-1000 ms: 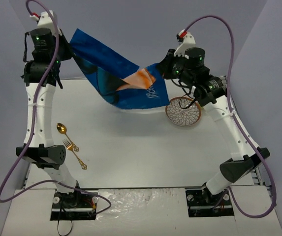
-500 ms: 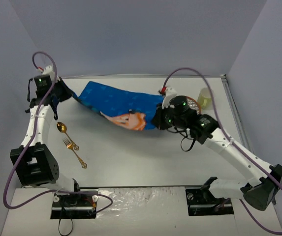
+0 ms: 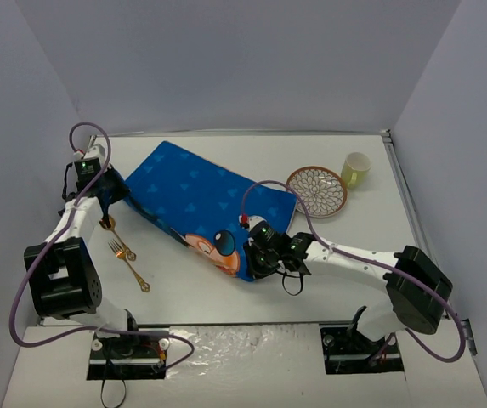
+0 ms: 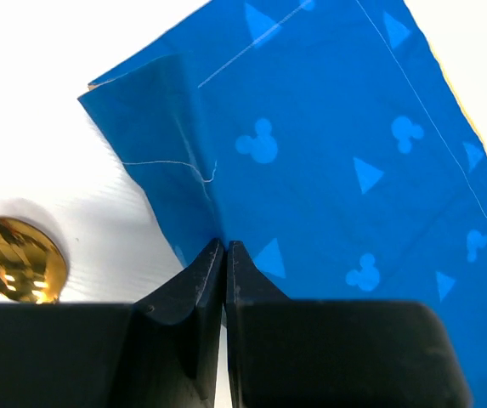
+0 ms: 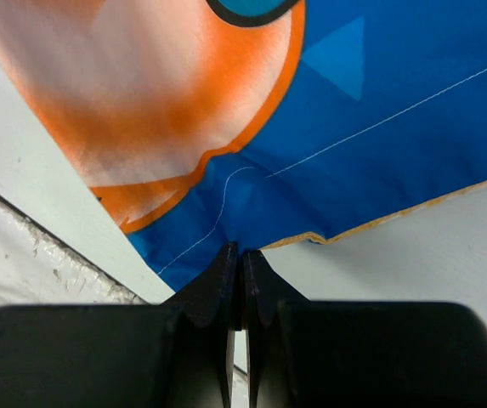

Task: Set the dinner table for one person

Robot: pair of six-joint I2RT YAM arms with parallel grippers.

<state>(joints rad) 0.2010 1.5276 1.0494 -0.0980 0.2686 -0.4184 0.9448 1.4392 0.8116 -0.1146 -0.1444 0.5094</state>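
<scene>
The blue cartoon-mouse placemat point(image 3: 201, 204) is held with its near edge still raised off the white dinner table point(image 3: 328, 246), running diagonally from back left to front middle. My left gripper point(image 3: 117, 194) is shut on its left corner; the left wrist view shows the jaws pinching the blue cloth point(image 4: 328, 144). My right gripper point(image 3: 256, 265) is shut on the near corner; in the right wrist view the jaws pinch the hem point(image 5: 251, 212) by the orange face print. A gold spoon point(image 3: 107, 223) and gold fork point(image 3: 128, 262) lie left of the placemat. The spoon bowl shows in the left wrist view point(image 4: 18, 259).
A patterned plate point(image 3: 317, 190) and a pale yellow cup point(image 3: 355, 169) stand at the back right, just beyond the placemat's right corner. The table's near edge point(image 5: 48, 246) runs close under the right gripper. Grey walls close in the back and sides.
Both grippers have come down and toward the front with the placemat. It hung folded in the air a second ago and now is spread out with its near edge still raised off the table.
</scene>
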